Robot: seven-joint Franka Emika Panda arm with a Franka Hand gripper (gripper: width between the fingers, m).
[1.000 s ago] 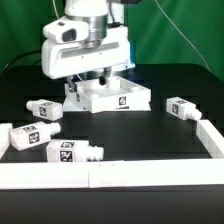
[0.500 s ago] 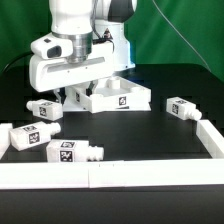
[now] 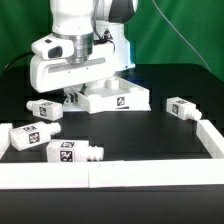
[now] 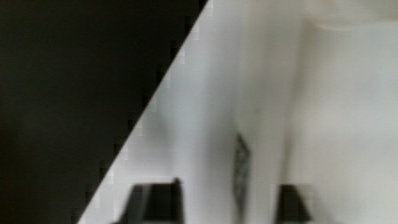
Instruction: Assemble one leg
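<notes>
My gripper [image 3: 76,96] is down at the end of the white tray-like top [image 3: 120,98] towards the exterior view's left. In the wrist view the two dark fingertips [image 4: 160,205] stand a little apart, with the top's white wall [image 4: 231,120] filling the gap between them, so the jaws are closing on that wall. Four legs lie loose on the black table. One leg [image 3: 42,107] is just to the exterior view's left of the gripper. Another leg [image 3: 27,136] lies at front left, another leg [image 3: 75,152] at the front, and another leg [image 3: 183,109] at the right.
A low white wall [image 3: 110,176] runs along the front of the table and turns back along the exterior view's right side [image 3: 211,140]. A green curtain hangs behind the arm.
The arm swung towards the exterior view's left and came down at the top's left end. In the last half second its jaws have been closing. The top has shifted slightly to the left; the legs have not shifted.
</notes>
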